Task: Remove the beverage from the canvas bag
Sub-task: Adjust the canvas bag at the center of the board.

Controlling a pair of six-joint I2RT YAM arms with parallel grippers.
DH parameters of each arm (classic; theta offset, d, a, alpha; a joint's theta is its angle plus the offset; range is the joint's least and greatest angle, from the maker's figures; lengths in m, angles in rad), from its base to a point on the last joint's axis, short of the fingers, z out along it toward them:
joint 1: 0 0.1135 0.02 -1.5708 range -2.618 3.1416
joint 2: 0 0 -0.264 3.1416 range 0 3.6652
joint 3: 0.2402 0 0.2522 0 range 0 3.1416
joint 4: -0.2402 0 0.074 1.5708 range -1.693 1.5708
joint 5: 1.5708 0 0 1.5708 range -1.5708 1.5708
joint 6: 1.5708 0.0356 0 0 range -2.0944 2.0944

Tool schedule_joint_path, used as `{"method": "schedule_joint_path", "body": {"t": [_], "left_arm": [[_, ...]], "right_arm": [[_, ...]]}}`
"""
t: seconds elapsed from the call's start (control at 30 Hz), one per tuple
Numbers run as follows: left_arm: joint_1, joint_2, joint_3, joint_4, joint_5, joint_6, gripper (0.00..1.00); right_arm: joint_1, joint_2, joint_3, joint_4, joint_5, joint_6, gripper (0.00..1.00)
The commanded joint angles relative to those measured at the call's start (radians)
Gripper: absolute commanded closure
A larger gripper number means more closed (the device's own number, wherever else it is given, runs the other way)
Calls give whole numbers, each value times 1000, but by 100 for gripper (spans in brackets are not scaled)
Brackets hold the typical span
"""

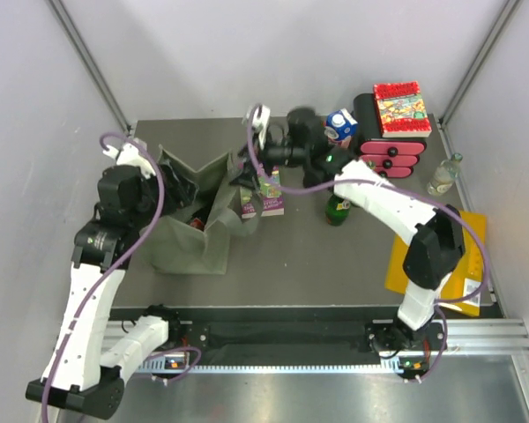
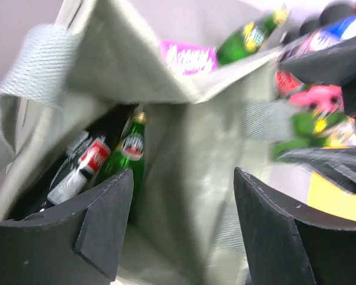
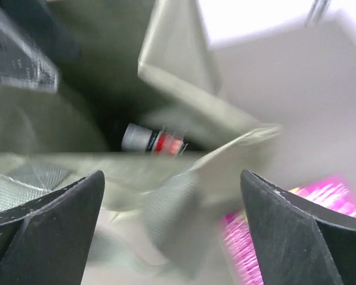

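Black fingers of the left gripper (image 2: 183, 178) stand spread apart, gripping nothing, aimed into the open mouth of the canvas bag (image 2: 190, 113). Just beyond the finger on the left of its wrist view, inside the bag, a green bottle (image 2: 129, 151) with a gold cap and red label leans with its cap farther from the gripper than its body. Its lower part is hidden behind that finger. Just beside it, farther to that side, lies a dark bottle (image 2: 86, 163) with a red label, its long axis roughly parallel. Both run lengthwise away from the gripper, so I judge the gap must shift sideways toward them and close across a body, not along it.

The right gripper (image 3: 172, 178) is likewise released, over the bag's opposite rim with a blurred strap under its gap. Whether it touches the cloth I cannot tell. From it the dark bottle sits deep ahead, only its red-and-white label part showing. The left gripper looks the nearer to the drinks. Beyond the right gripper, outside the bag, a loose green bottle (image 1: 337, 207) stands on the table (image 1: 317, 264).
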Motion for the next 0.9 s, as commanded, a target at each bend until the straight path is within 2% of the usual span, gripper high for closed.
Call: {"method": "schedule_joint_path", "body": {"t": [0.0, 0.07, 0.17, 0.3, 0.4, 0.57, 0.73, 0.83, 0.87], "left_arm": [[4, 43, 156, 9, -70, -61, 27], [6, 67, 199, 15, -82, -34, 26], [4, 64, 235, 33, -82, -8, 26], [4, 52, 304, 18, -114, 42, 25], [4, 44, 342, -16, -152, 75, 25], [4, -9, 367, -95, -231, 127, 25], [4, -28, 400, -168, -243, 162, 25], [4, -32, 408, -192, -228, 165, 24], [4, -35, 400, -195, -217, 167, 24]], "right_arm": [[-48, 40, 358, -247, -298, -276, 0], [-31, 47, 402, -326, -358, -361, 0], [41, 27, 417, -433, -337, -542, 0], [160, 71, 563, -585, -292, -626, 0], [242, 106, 577, -649, -228, -691, 0], [338, 149, 571, -639, -65, -647, 0], [391, 183, 522, -519, 134, -532, 3], [403, 206, 525, -489, 220, -489, 5], [404, 211, 523, -490, 230, -486, 10]]}}
